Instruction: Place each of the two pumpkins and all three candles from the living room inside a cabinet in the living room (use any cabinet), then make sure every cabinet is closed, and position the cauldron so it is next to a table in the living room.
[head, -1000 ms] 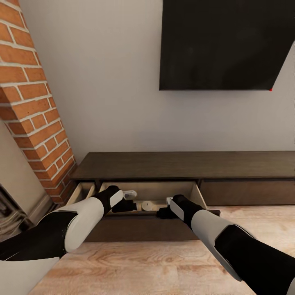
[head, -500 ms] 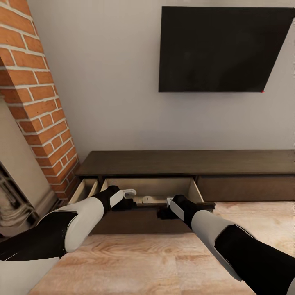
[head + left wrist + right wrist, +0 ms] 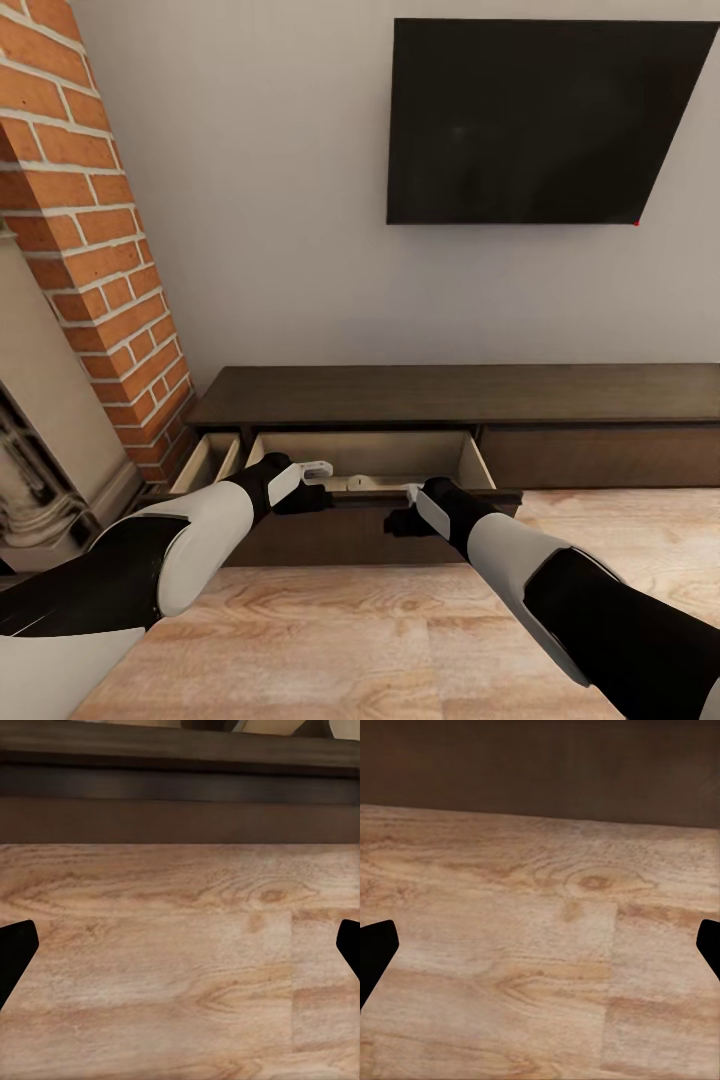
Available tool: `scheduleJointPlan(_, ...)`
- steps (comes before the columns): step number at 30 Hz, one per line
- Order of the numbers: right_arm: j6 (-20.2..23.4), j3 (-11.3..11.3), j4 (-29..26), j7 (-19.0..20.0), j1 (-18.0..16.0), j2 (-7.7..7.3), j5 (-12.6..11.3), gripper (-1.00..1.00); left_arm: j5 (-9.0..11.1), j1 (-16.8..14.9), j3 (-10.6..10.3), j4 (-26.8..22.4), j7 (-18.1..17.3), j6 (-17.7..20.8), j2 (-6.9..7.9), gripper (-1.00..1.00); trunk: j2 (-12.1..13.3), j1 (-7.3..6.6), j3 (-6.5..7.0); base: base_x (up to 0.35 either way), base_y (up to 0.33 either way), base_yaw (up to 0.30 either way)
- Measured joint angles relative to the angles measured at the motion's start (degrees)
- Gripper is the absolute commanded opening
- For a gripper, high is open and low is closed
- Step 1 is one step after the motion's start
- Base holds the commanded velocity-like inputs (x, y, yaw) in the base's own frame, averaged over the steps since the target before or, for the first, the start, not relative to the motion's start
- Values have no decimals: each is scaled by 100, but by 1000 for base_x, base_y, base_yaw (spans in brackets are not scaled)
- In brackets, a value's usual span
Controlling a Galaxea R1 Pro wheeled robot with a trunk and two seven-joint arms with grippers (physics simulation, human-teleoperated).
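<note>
No writing or label can be read anywhere. The cabinet (image 3: pixel 450 397) stands against the grey wall, with 2 drawers (image 3: pixel 365 462) pulled partly out; a pale, stubby shape inside the wider one may be a candle (image 3: pixel 357 483), too small to be sure. The left gripper (image 3: pixel 303 497) and right gripper (image 3: pixel 400 518) sit at the wider drawer's dark front panel, both spread wide and holding nothing, as both wrist views show fingertips far apart over the wooden floor (image 3: pixel 330 640). A black television (image 3: pixel 540 120) hangs above; a brick column (image 3: pixel 90 240) rises at the left.
</note>
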Motion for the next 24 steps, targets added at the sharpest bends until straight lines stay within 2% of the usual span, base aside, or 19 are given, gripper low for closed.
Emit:
scheduleJointPlan(11, -66, -1, 0, 0, 0, 0, -6, 100, 0, 0, 0, 0, 0, -6, 0, 100, 0, 0, 0, 0, 0, 0)
scheduleJointPlan(14, -255, -2, 17, -1, 0, 0, -3, 100, 0, 0, 0, 2, 1, -61, 0, 100, 0, 0, 0, 0, 0, 0)
scheduleJointPlan(19, -751, -4, 230, 1, 13, 2, 2, 100, -1, 80, -4, 9, 5, -410, 0, 100, -199, 110, -90, 0, 0, 0)
scheduleJointPlan(24, -877, -1, 286, 2, 139, 6, 0, 100, -14, 269, -12, 10, 10, -645, 0, 100, -399, 220, -180, 0, 0, 0)
